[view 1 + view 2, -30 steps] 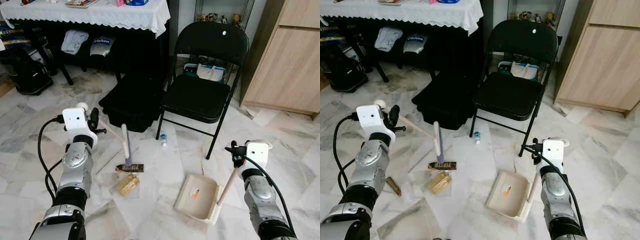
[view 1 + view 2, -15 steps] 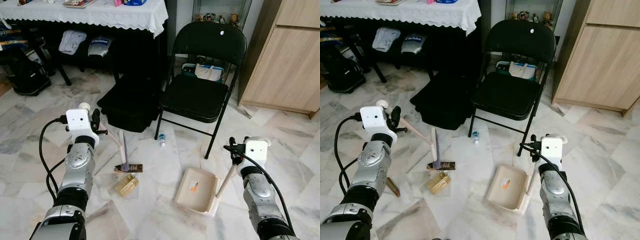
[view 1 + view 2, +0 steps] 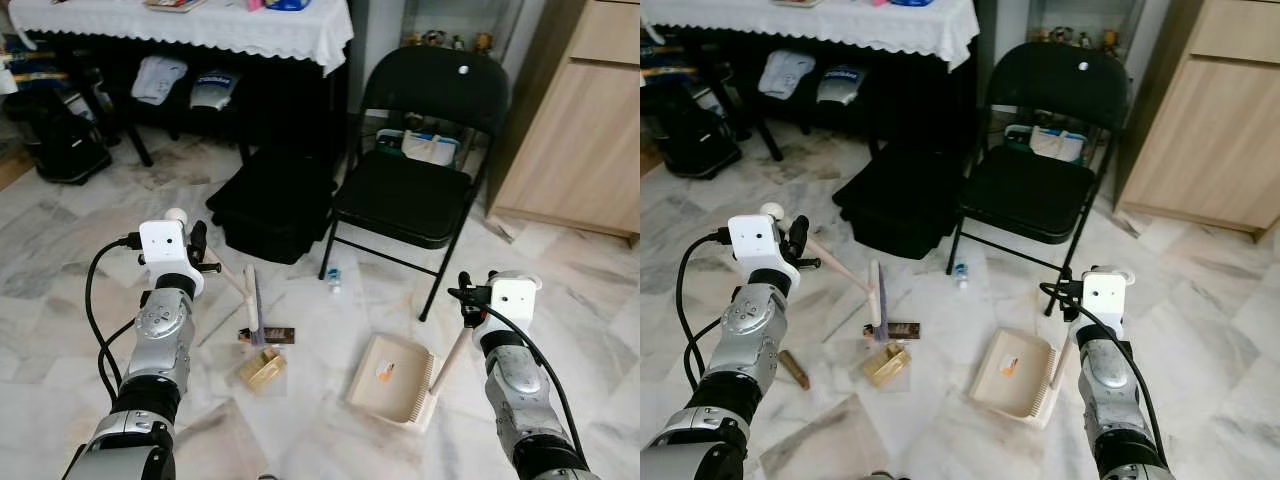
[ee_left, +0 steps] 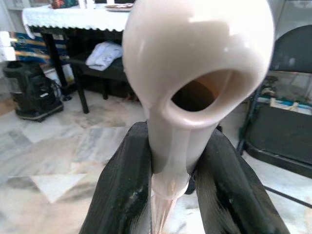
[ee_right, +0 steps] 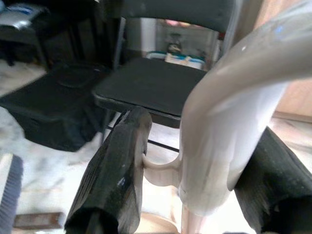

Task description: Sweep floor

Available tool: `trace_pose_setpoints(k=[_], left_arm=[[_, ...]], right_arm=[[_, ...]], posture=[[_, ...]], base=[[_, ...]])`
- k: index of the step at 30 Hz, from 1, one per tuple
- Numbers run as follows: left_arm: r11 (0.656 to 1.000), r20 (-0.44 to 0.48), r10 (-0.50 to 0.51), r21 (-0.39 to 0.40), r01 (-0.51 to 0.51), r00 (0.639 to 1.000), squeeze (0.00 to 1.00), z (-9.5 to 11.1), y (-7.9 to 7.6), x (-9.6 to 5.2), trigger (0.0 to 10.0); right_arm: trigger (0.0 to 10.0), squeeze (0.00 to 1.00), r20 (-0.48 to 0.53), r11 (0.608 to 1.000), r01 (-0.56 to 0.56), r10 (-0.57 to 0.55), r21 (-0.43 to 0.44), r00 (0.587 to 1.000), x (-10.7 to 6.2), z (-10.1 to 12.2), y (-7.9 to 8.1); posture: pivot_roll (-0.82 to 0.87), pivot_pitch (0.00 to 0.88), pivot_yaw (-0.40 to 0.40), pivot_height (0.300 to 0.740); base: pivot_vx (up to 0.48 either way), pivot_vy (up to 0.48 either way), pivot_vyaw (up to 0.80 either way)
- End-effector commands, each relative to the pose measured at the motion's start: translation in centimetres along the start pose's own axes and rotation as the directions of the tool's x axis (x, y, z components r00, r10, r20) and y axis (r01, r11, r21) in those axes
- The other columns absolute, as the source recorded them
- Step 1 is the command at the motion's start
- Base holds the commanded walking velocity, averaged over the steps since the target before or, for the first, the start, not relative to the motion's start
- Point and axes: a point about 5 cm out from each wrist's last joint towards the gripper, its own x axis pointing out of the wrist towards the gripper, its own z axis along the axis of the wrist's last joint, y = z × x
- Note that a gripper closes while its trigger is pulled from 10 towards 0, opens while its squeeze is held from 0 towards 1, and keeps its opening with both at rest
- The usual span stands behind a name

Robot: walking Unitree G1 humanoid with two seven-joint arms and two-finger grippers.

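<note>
Your left end effector is clamped on the cream handle of the brush, whose bristle head rests on the marble floor just beside a dark flat wrapper and a gold-coloured packet. Your right end effector is closed around the handle of the dustpan, which lies tilted on the floor with one small orange scrap already in it.

You look to be mid-sweep: the two pieces by the bristles are not yet in the pan, and open floor lies between them and the pan's mouth. The next move calls for dragging the brush across that stretch toward the pan while you keep the pan's lip flat on the floor.

Mind the folding chair, whose front legs stand near the pan, and the black case under the cloth-covered surface. A small bottle sits by the chair leg, and another brown piece lies nearer your left arm
</note>
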Motion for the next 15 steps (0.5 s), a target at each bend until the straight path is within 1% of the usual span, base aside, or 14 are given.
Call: trace_pose_setpoints(k=[1, 10, 15], left_arm=[[1.0, 0.08, -0.013, 0.004, 0.013, 0.997, 0.0, 1.51, -0.25, 0.52, 10.0], [1.0, 0.083, -0.024, 0.003, 0.024, 0.996, 0.0, 1.57, -0.36, 0.58, 10.0], [0.999, 0.081, -0.035, 0.008, 0.035, 0.996, 0.0, 1.55, -0.55, 0.6, 10.0]], right_arm=[[10.0, 0.0, 0.051, 1.0, 0.006, -0.007, 0.009, 0.999, 0.16, 0.86, -0.24], [10.0, 0.0, 0.051, 1.0, 0.006, -0.006, 0.005, 0.999, 0.19, 0.87, -0.18], [10.0, 0.0, 0.05, 1.0, 0.005, -0.005, 0.004, 0.999, 0.18, 0.82, -0.23]], posture=[[-0.01, 0.073, 0.059, 0.74], [-0.01, 0.072, 0.062, 0.74], [0.0, 0.08, 0.062, 0.74]], base=[[0.0, 0.469, 0.0], [0.0, 0.457, 0.0], [0.0, 0.0, 0.0]])
